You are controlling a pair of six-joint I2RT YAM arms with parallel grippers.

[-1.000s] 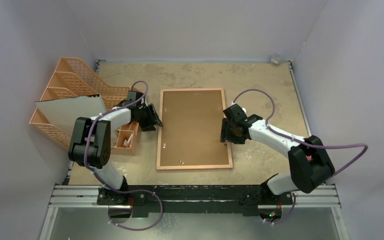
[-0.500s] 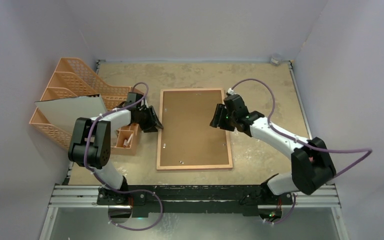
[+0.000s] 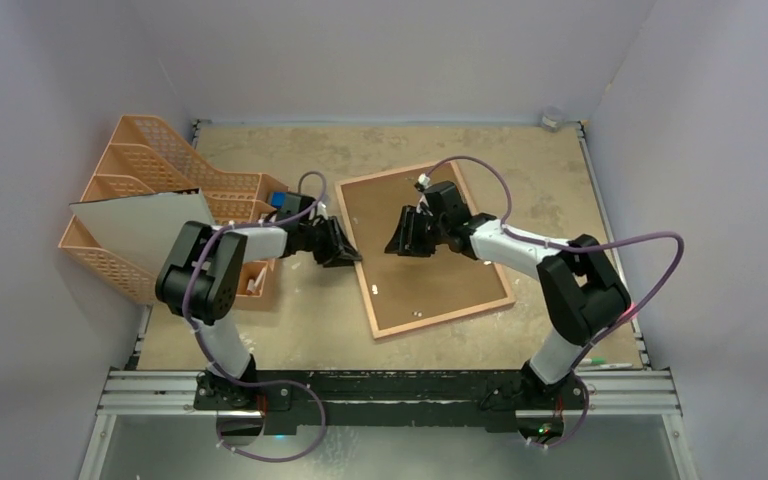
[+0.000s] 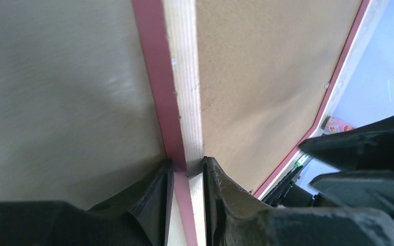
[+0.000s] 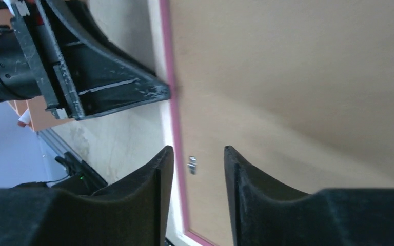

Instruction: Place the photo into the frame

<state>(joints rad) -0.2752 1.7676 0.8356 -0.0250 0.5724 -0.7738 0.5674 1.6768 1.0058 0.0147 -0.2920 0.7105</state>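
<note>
The frame [image 3: 445, 316] lies reverse side up and skewed on the table, its brown backing board [image 3: 440, 270] facing up. My left gripper [image 3: 345, 250] is shut on the frame's left rim. In the left wrist view the fingers [image 4: 156, 192] pinch the pink border and pale wood rim [image 4: 182, 92]. My right gripper [image 3: 400, 235] hovers open over the backing board [image 5: 297, 77] near the pink edge [image 5: 165, 41], with a small metal tab [image 5: 192, 165] below its gap. The photo is out of view.
An orange file rack [image 3: 160, 160] stands at the left with a greyish-white sheet [image 3: 140, 225] leaning in it. A small orange box [image 3: 253, 280] sits beside the left arm. Grey walls close in the table on three sides. A pen [image 3: 610, 366] lies at the near right.
The frame has swung out of square and shifted right. My left gripper has closed on its left rim and moved right with it. My right gripper has moved left from the right rim to over the backing.
</note>
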